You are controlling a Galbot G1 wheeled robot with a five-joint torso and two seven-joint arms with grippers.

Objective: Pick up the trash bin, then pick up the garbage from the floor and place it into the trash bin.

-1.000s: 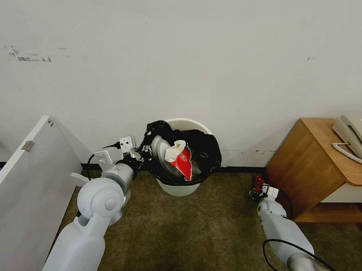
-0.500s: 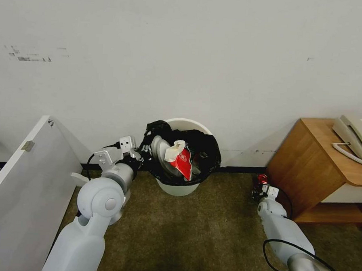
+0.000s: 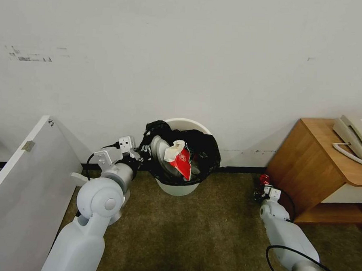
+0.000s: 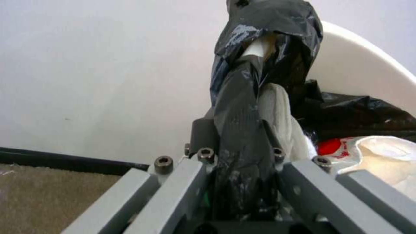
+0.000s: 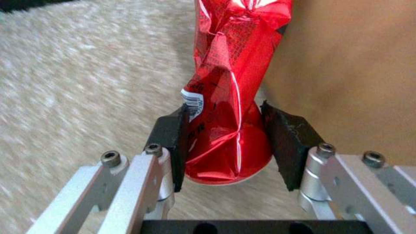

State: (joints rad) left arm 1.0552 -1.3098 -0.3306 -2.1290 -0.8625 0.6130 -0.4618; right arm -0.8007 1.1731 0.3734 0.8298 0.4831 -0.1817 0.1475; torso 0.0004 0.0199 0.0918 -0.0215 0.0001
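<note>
The red can looks crushed and slick, so it could squirt out of the right gripper on the way across the carpet, or knock against the wooden cabinet just beside it. The pads sit narrow on either side of the can's lower end, both touching it. The left gripper is clamped on the bag-covered rim of the trash bin; a jerk there could tear the liner or tip the heaped bin, which stands well off to the right gripper's left.
</note>
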